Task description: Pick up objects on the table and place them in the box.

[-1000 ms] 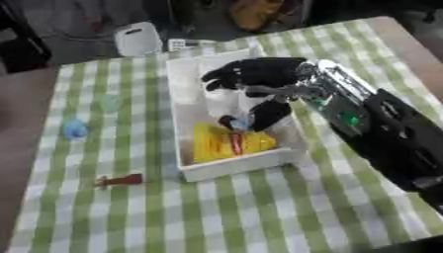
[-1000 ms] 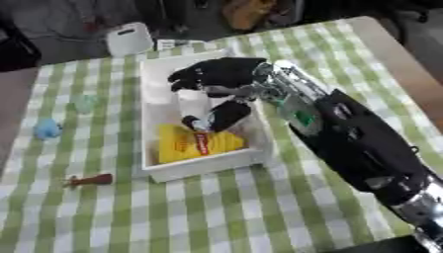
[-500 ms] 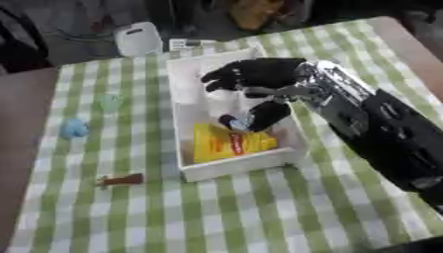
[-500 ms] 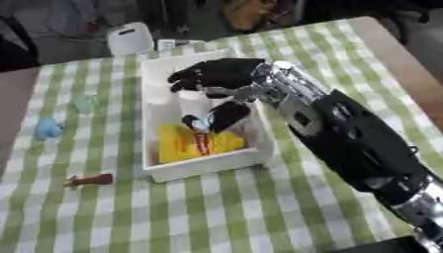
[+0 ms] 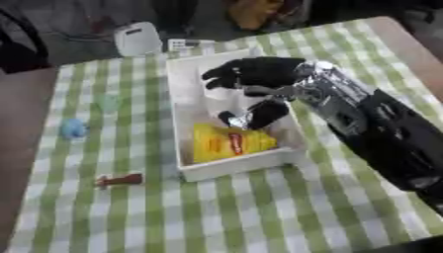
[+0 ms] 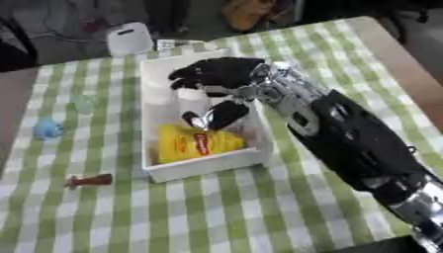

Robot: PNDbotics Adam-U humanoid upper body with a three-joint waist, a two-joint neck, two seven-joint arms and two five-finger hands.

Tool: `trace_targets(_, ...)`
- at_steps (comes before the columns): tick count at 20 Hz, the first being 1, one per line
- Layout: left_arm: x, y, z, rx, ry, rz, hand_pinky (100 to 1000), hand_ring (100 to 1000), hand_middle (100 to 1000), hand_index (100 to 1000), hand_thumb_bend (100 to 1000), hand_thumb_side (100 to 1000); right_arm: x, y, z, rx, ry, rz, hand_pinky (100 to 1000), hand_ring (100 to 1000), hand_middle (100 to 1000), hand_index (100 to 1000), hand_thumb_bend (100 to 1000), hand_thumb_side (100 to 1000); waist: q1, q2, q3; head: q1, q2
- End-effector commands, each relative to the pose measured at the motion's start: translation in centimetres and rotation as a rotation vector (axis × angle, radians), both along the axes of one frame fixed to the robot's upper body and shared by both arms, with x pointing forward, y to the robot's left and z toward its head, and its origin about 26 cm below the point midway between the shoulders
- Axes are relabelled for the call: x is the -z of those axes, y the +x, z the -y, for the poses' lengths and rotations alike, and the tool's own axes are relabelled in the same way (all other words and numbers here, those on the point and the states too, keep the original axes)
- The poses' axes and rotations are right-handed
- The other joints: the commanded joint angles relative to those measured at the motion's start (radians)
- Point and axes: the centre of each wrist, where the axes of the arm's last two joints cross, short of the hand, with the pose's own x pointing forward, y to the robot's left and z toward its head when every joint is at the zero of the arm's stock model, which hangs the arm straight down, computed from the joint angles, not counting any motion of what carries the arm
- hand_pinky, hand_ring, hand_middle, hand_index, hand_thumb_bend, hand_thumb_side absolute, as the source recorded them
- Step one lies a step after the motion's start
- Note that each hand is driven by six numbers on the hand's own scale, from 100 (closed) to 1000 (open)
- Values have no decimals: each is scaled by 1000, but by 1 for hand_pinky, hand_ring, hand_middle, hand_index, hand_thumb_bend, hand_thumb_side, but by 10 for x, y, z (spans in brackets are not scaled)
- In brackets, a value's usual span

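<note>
1. Now the right hand (image 5: 259, 74) is hovering over the white box (image 5: 184, 116), fingers spread and slightly curled, thumb pointing down, holding nothing that can be made out.
2. Just below its thumb, a yellow packet (image 5: 227, 143) is lying inside the box.
3. Well to its left, a blue object (image 5: 72, 128), a pale green object (image 5: 108, 102) and a brown object (image 5: 121, 180) are sitting on the checked cloth (image 5: 259, 207).

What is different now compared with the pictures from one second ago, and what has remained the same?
Almost nothing visibly changed. The right hand stays over the white box, fingers spread and thumb pointing down toward the yellow packet inside it; it took hold of nothing and let nothing go. The blue object, the pale green object and the brown object lie where they were on the checked cloth.
</note>
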Motion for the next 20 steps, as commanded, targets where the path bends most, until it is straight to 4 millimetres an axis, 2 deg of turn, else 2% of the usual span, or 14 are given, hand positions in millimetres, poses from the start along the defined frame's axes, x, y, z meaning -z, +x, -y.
trace_targets(1,-6,-1,-4,-10,0,23,777,1000,708,768,100,799,-16,-3,0,22,24,93,981,969,985,1000,100,464,6,-34,-1,-2,-8)
trace_targets(2,-6,-1,-4,-10,-1,22,777,1000,708,768,100,798,-17,-4,0,27,35,112,957,943,963,1000,100,374,5,-35,-4,-3,-8)
trace_targets(3,-6,-1,-4,-11,-1,22,777,1000,708,768,100,799,-18,-5,-1,33,47,132,952,939,960,1000,100,358,4,-36,-6,-4,-9)
trace_targets(4,-5,-1,-4,-12,-1,22,777,1000,708,768,100,800,-18,-6,-1,40,59,152,930,918,941,1000,100,278,4,-37,-9,-5,-9)
trace_targets(7,-5,-1,-4,-14,-2,21,777,1000,708,768,100,800,-17,-8,-1,55,86,199,930,918,941,1000,100,278,2,-38,-12,-7,-9)
trace_targets(8,-5,-1,-4,-15,-2,21,776,1000,709,768,100,811,-17,-8,-1,59,95,211,877,870,905,1000,100,182,2,-39,-15,-6,-8)
trace_targets(9,-5,-1,-5,-19,-2,20,776,1000,709,768,100,811,-20,-9,-1,64,118,231,877,870,905,1000,100,182,0,-40,-20,-4,-7)
trace_targets(10,-5,-1,-5,-23,-2,18,776,1000,714,766,100,811,-22,-12,0,68,141,249,843,837,876,981,100,132,-1,-42,-23,-3,-6)
trace_targets(13,-4,-1,-7,-53,-8,7,776,1000,718,766,100,832,-30,-24,1,64,234,307,826,822,865,964,100,121,-8,-47,-42,12,-2)
trace_targets(14,-4,-1,-8,-59,-9,5,776,1000,730,766,100,837,-31,-29,0,60,262,319,773,776,828,926,100,135,-9,-48,-46,17,0)
trace_targets(18,-4,0,-14,-116,-22,-6,778,1000,752,766,100,841,-26,-49,0,30,419,351,695,710,769,862,100,275,-11,-54,-89,84,8)
trace_targets(20,-5,1,-16,-144,-28,-6,778,1000,762,767,100,839,-24,-60,3,9,477,364,678,693,754,849,100,299,-12,-55,-108,117,11)
